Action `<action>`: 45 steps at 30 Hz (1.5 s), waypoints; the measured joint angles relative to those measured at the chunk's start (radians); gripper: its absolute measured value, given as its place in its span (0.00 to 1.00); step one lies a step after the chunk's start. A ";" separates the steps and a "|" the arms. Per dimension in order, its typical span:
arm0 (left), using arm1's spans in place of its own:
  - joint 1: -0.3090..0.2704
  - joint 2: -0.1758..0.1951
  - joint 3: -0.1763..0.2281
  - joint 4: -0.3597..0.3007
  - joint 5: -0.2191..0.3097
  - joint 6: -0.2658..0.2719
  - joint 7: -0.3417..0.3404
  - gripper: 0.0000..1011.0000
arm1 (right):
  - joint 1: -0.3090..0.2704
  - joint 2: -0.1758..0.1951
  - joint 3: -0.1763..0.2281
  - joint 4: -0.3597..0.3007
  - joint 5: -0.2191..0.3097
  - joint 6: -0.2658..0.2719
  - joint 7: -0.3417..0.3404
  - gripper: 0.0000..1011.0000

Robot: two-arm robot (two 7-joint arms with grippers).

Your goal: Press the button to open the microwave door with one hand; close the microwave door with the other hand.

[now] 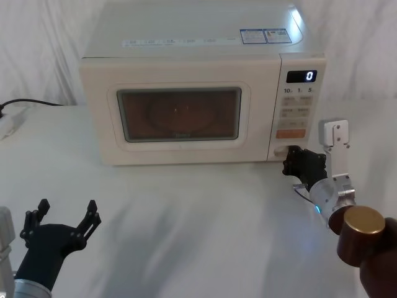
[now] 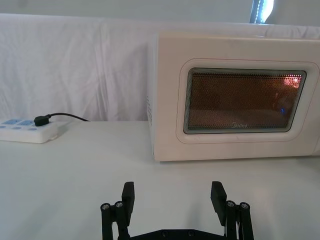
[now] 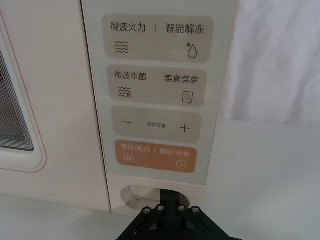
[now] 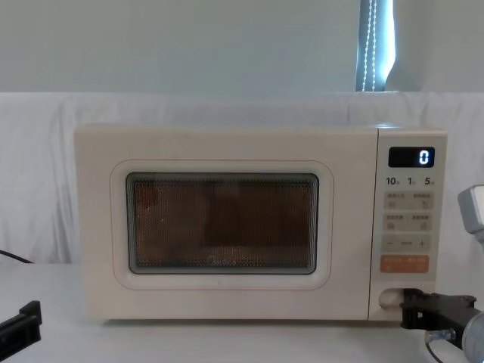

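Right hand (image 3: 167, 200), fingers together, touches cream pill-shaped button (image 3: 137, 196); left hand (image 1: 65, 218) spread, parked low.

A white cloth hangs as a backdrop (image 2: 75, 65) behind the counter. Off to the left, near the back, a white power strip (image 2: 27, 131) lies flat on the counter with 1 black plug (image 2: 41, 120) pushed into it, and its black cable (image 2: 67, 116) runs away toward the right along the backdrop's foot.
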 joint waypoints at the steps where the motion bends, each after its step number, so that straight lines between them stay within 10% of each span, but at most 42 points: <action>1: 0.000 0.000 0.000 0.000 0.000 0.000 0.000 0.99 | 0.002 -0.001 0.000 0.003 -0.002 0.000 -0.004 0.00; 22: 0.000 0.000 0.000 0.000 0.000 0.000 0.000 0.99 | 0.005 -0.006 0.011 0.002 -0.019 0.010 -0.018 0.00; 45: 0.000 0.000 0.000 0.000 0.000 0.000 0.000 0.99 | -0.215 0.006 0.008 -0.357 -0.009 0.105 -0.012 0.00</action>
